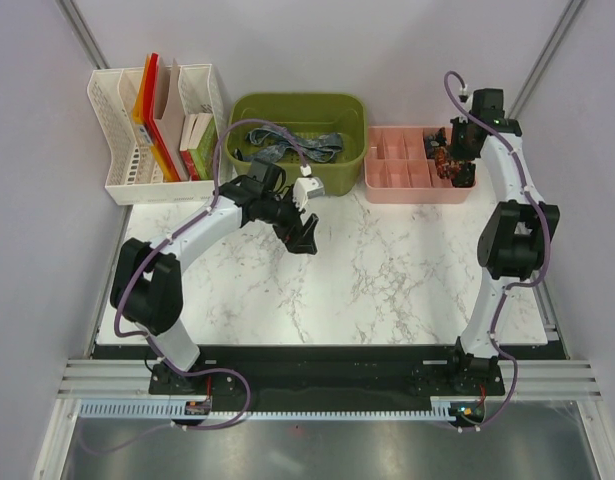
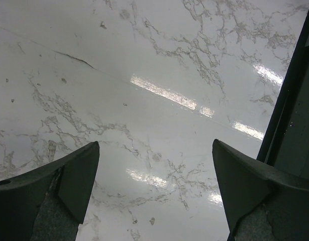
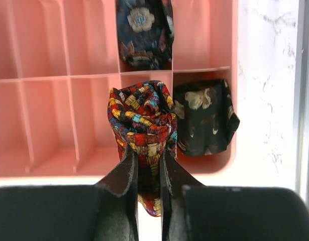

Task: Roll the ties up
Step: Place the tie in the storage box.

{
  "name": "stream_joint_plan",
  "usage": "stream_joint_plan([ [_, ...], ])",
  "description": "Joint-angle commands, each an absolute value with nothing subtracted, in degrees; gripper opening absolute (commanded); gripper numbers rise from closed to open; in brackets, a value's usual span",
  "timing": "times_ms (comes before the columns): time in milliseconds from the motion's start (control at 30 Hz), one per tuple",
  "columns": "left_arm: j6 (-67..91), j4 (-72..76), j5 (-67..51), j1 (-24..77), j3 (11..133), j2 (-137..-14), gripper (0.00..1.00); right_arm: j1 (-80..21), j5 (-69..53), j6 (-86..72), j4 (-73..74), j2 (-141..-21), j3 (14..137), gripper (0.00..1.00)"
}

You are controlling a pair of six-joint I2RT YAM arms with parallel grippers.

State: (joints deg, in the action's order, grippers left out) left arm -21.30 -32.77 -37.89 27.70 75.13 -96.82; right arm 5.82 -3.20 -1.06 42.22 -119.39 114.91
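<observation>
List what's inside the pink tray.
The pink tray holds a dark floral tie and a black tie, both rolled. The multicoloured roll in the right gripper hides the compartment under it.

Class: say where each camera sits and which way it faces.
Top external: above and behind the robot, looking down on the table, left arm and right arm showing.
Left wrist: on its arm, facing down at the table, open left gripper showing.
Right wrist: on its arm, facing the pink tray, right gripper shut on the rolled tie.
Shared: top and right wrist both show that tray.
</observation>
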Motion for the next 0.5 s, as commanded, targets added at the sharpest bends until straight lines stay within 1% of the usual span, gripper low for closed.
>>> stream_joint_plan([
  [0,-19.07,-31.20,-38.76,27.25,74.36,-95.01,1.00,3.96,2.64,2.81,44.74,-120.58,119.44,0.00],
  [467,-18.28,-30.67,-39.29,26.63,72.16,-94.57,1.00,2.11,6.41,2.20,44.39,-126.56,122.96,0.00],
])
